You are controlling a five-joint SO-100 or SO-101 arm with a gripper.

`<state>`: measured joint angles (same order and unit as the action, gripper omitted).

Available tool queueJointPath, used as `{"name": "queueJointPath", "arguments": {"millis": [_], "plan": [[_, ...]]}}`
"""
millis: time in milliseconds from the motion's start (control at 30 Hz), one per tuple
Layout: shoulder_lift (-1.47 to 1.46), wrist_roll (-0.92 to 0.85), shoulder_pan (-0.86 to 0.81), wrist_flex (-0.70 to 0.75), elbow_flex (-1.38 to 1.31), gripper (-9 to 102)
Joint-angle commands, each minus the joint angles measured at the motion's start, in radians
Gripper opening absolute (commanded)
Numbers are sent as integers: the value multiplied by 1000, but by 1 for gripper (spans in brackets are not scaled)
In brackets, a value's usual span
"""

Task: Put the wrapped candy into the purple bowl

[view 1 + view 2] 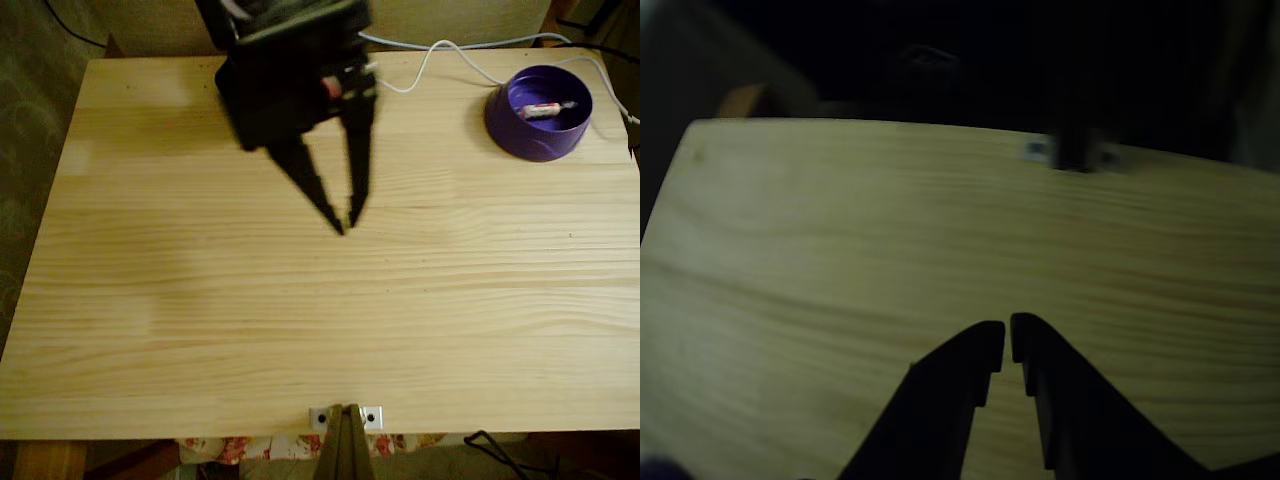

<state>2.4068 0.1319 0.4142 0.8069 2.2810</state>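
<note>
**Candy in the bowl, claw empty over the counter**

Nearest the fixed view's camera lies bare counter [300, 330]. Mid-counter hangs the claw [346, 222], tips nearly pressed together, pinching nothing. Farther off, up and to the right in that view, well apart, the purple bowl [505, 120] holds the wrapped candy [545, 110], lying with its long axis roughly left-right, one twisted end pointing right.

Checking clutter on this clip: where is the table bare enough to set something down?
Most of the wooden table is bare: the whole near half up to the front bracket, and the left side. Crowded spots: the far right corner with the purple bowl, holding the wrapped candy, and the white cable; the claw hangs mid-table.
</note>
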Motion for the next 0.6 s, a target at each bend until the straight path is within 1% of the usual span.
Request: {"name": "queueJointPath", "arguments": {"millis": [0,167,300,567], "plan": [[144,3,-100,-9,54,-1],[229,3,-218,-2,187,-1],[345,-20,-308,-26,322,-1],[537,-77,-436,-32,525,0]]}}
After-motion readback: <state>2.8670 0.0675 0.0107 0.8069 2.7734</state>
